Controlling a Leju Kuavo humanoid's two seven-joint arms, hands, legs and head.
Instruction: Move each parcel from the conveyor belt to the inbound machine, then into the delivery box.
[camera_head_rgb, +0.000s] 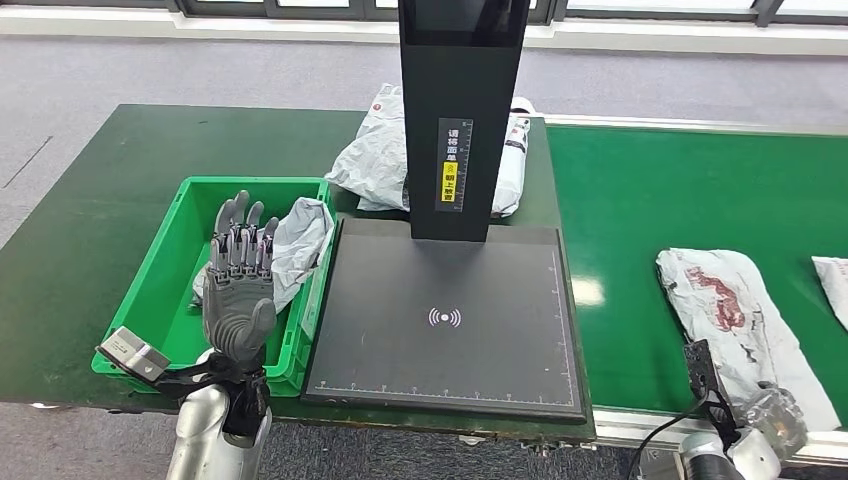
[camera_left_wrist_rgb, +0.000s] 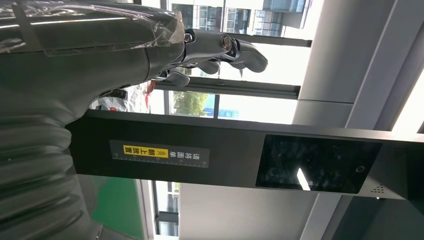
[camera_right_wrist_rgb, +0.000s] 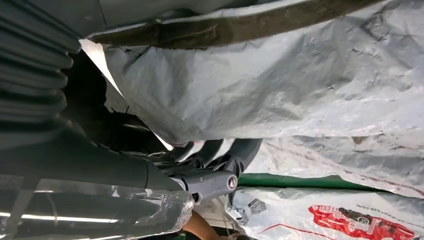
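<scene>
A grey-white parcel with a red mark (camera_head_rgb: 730, 310) lies on the green conveyor belt (camera_head_rgb: 680, 190). My right hand (camera_head_rgb: 765, 425) is at its near end. In the right wrist view its dark fingers (camera_right_wrist_rgb: 225, 150) reach in behind the edge of a crumpled grey parcel (camera_right_wrist_rgb: 275, 85), with the thumb on the near side; whether they grip it is unclear. My left hand (camera_head_rgb: 238, 290) is raised over the green delivery box (camera_head_rgb: 150, 290), fingers straight and apart, holding nothing (camera_left_wrist_rgb: 220, 50). A grey parcel (camera_head_rgb: 300, 240) lies in the box against its right wall.
The black inbound machine platform (camera_head_rgb: 450, 330) sits between box and belt, with its tall post (camera_head_rgb: 460, 100) at the back. Grey parcels (camera_head_rgb: 375, 160) are heaped behind the post. Another parcel (camera_head_rgb: 832, 285) lies at the belt's right edge. A red-printed parcel (camera_right_wrist_rgb: 350, 220) lies beside the right hand.
</scene>
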